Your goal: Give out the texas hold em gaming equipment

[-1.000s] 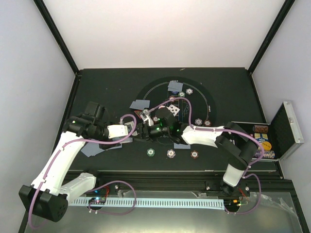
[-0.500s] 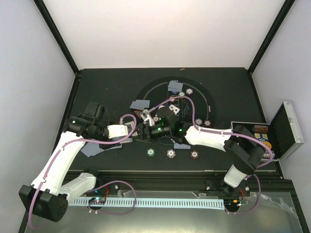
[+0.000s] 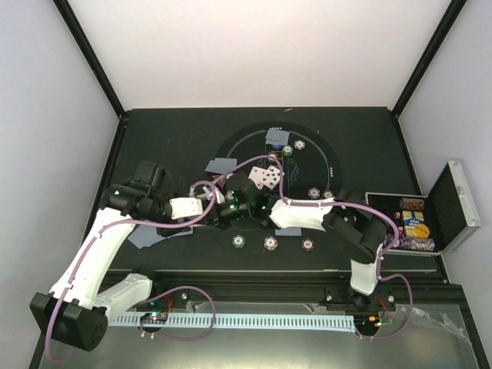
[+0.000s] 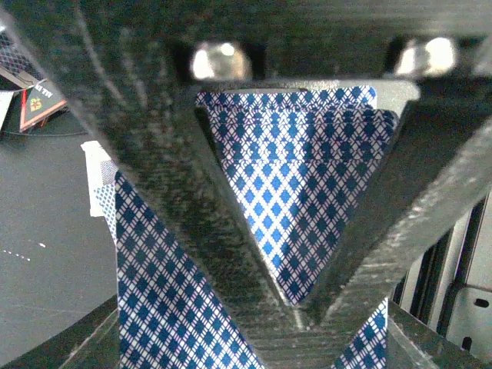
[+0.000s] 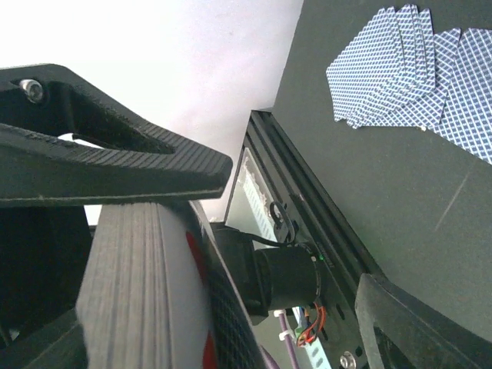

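Black table [image 3: 169, 131] with round mat [image 3: 307, 165]: left gripper [image 3: 186, 219] is clenched on the deck [image 4: 292, 200], blue-diamond backs, at the mat's 8 o'clock edge. The right gripper [image 5: 296, 227] comes in from 3 o'clock, jaws spread; one finger lies just beside the deck's side, the other well clear. Face-down cards [image 3: 276, 138] lie at the mat's 12 and 10 o'clock, more off-mat at 8. Face-up cards [image 3: 265, 177] show near centre, can't tell if flat; green chip [image 3: 239, 241], purple-white chip [image 3: 270, 243] and red-brown chip [image 3: 308, 245] line up at 6; the open silver case [image 3: 453, 207] sits at the table's 3 o'clock.
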`<state>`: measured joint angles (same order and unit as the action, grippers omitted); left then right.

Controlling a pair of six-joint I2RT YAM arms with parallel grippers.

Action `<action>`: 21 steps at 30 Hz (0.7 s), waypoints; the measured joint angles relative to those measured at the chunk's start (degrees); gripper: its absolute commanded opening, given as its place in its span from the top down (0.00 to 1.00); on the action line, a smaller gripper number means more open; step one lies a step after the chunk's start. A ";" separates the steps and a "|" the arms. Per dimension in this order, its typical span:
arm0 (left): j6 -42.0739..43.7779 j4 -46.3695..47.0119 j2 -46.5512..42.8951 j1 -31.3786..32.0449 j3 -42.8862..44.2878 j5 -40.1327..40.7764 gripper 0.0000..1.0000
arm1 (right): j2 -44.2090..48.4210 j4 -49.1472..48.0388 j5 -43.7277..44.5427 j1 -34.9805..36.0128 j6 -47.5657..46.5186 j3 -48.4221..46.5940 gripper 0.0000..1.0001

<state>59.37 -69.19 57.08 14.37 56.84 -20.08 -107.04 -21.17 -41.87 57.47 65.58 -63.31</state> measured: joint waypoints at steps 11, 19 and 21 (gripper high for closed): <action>-0.26 0.02 0.17 0.02 0.00 -0.28 0.99 | -1.44 -15.69 -0.46 -2.29 6.45 6.01 0.43; -0.26 -0.09 0.72 0.00 0.00 0.22 0.98 | 2.89 -16.24 -0.66 -4.92 4.83 11.23 0.48; -0.26 -0.07 0.72 0.00 0.00 0.26 0.98 | 3.63 -14.82 -0.50 -5.11 3.91 11.32 0.54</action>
<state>59.11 -69.25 57.80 14.37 56.84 -19.81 -103.42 -35.99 -42.37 52.36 69.49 -51.99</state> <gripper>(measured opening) 0.609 0.521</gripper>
